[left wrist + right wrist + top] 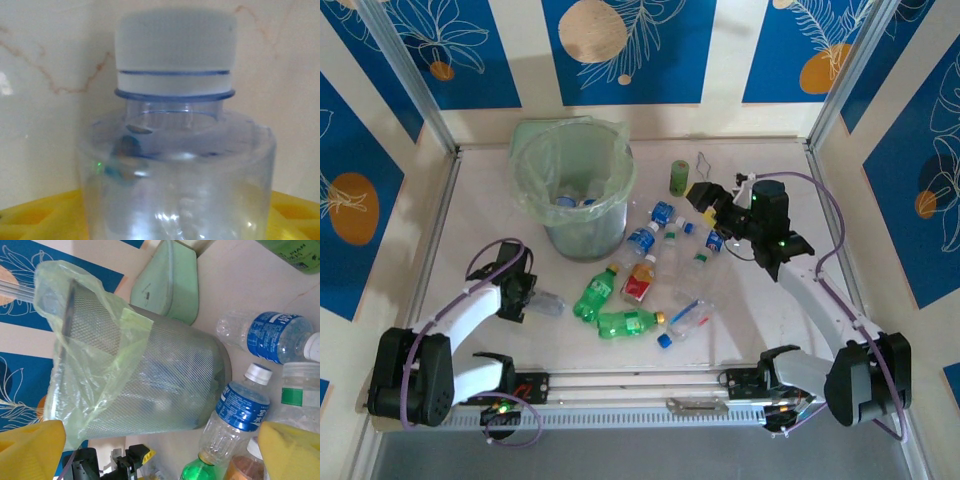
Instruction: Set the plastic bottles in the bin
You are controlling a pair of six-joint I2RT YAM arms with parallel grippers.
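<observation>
The bin [582, 190] stands at the back left, with a few bottles inside it. Plastic bottles lie scattered right of it: two green ones [592, 297] [630, 322], a red-labelled one [640, 280], blue-labelled ones [642, 240] [662, 212] and clear ones [688, 315]. My left gripper [527, 296] is low on the table, closing on a clear bottle [549, 303]. In the left wrist view that bottle [175, 165] with its pale cap sits between yellow fingers [35, 215]. My right gripper [708, 203] hovers open over the far bottles, its fingers [30, 447] wide apart facing the bin [150, 380].
A short olive-green cylinder [679, 177] and thin wire tongs [703, 160] stand at the back. A clear bottle with a blue cap [664, 340] lies near the front. A pale-green object [172, 282] lies behind the bin. Metal rails and patterned walls fence the table.
</observation>
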